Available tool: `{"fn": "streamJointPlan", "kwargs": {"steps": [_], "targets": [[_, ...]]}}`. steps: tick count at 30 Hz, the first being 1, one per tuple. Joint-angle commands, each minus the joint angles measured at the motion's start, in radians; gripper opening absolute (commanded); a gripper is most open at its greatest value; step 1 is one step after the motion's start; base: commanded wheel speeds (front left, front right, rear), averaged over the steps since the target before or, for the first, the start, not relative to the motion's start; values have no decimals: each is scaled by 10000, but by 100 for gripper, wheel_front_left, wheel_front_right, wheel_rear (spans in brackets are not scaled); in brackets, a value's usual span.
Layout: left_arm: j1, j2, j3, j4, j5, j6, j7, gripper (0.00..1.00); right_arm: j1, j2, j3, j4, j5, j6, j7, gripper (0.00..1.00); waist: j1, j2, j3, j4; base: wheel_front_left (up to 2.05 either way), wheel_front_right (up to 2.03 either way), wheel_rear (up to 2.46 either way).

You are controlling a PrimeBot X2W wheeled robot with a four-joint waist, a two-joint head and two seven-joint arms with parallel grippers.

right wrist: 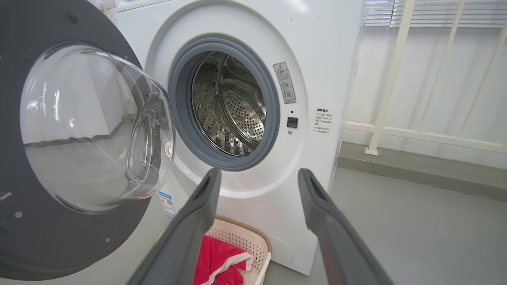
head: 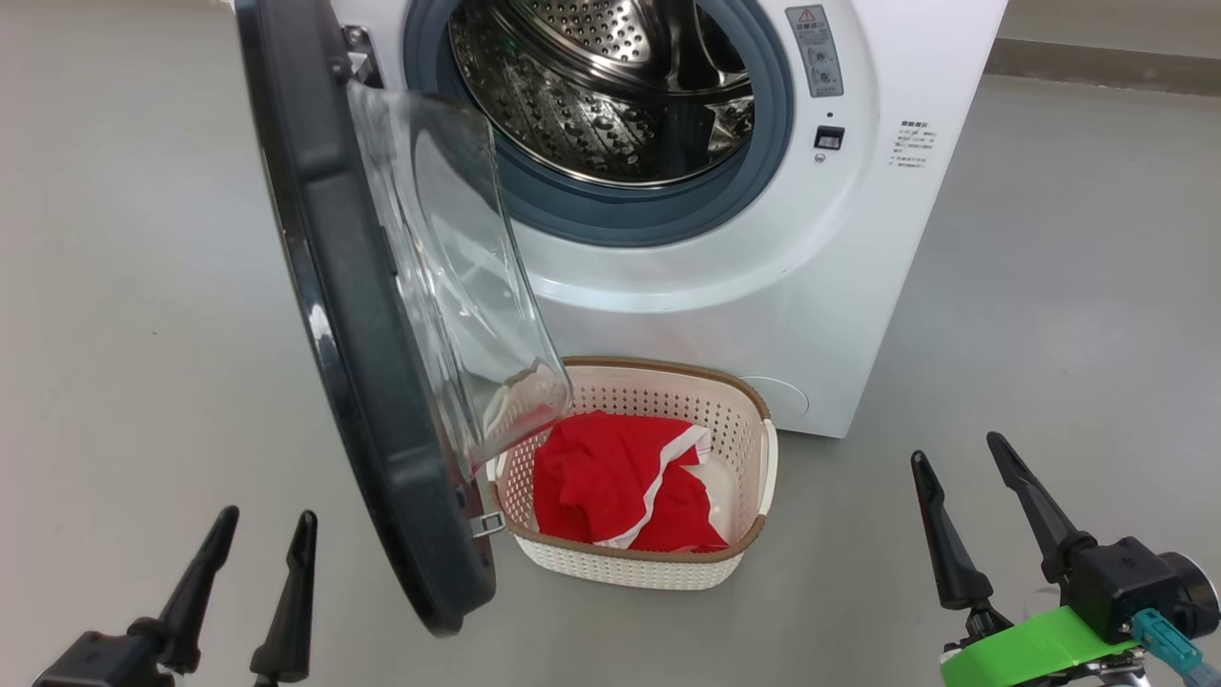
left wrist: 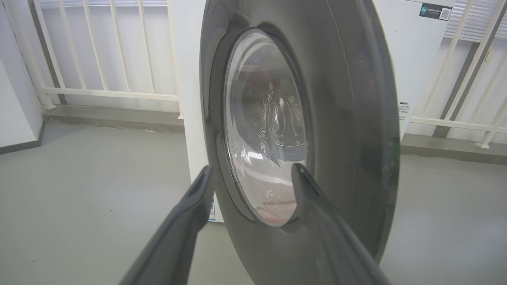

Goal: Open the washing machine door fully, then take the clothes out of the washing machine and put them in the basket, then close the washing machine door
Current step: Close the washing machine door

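Clothes [head: 610,477] in basket [head: 668,366], washing machine door [head: 334,286] open; left end effector [head: 268,513], right end effector [head: 956,447] both wide, empty

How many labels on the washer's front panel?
3: a grey warning label right of the drum opening, a small text label nearer the right edge, and a blue label low down by the open door. The door may hide others.
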Motion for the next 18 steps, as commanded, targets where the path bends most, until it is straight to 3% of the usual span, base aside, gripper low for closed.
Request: {"fn": "streamJointPlan", "kwargs": {"steps": [1, 12, 13, 14, 15, 18], "targets": [[-198, 256, 340, -284, 160, 83, -16, 100, -94, -77, 241, -274, 12, 48, -31, 100, 0, -1, 21, 11, 0, 0, 0], [-344, 435, 162, -305, 320, 107, 52, 100, -18, -77, 251, -253, 24, 48, -17, 100, 0, -1, -51, 98, 0, 0, 0], [-350, 448, 134, -299, 332, 101, 67, 66, -16, -77, 252, -253, 25, 48, -18, 100, 0, -1, -58, 104, 0, 0, 0], [-365, 458, 118, -314, 335, 91, 62, 24, -14, -77, 258, -250, 28, 48, -19, 100, 0, -1, -67, 108, 0, 0, 0], [-375, 431, 123, -318, 263, 83, 90, 0, -11, -77, 267, -250, 26, 48, -18, 100, 0, -1, -67, 114, 0, 0, 0], [-524, 141, 305, -421, -427, -26, 166, 0, 4, -77, 283, -271, 3, 48, -19, 100, 0, -1, -46, 150, 0, 0, 0]]}}
